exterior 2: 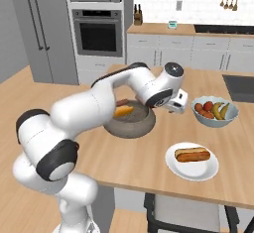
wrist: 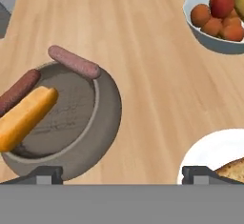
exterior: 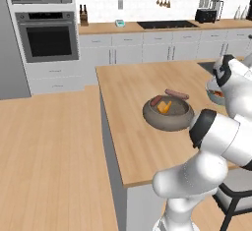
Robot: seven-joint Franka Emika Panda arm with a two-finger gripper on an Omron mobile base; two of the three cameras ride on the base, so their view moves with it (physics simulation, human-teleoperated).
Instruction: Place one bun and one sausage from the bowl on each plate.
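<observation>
Bowl: the dark grey-brown bowl sits on the wooden worktop, left of the plate and fruit bowl as the right base view shows it, so its contents are within the arm's reach.
Bun: one orange-yellow bun leans inside the bowl, one end on the floor of it and the other up against the wall; it is the next bread piece to be taken, I judge.
Sausages: a reddish sausage lies beside the bun inside the bowl; a second, paler sausage rests across the far rim, half propped on the edge, which looks easy to knock off.
Plate: a white plate stands near the worktop's front edge, right of the bowl, carrying what looks like a bun with a sausage in it, so this plate seems served.
Other plate: I cannot make out a second plate from here; it may be hidden behind the arm.
Fruit bowl: the pale blue-grey fruit bowl sits beyond the plate, apart from the work.
Gripper: the gripper hangs with fingers spread wide and nothing between them, above the worktop between bowl and plate.
Next move: probably swing over the bowl for the bun or a sausage.
</observation>
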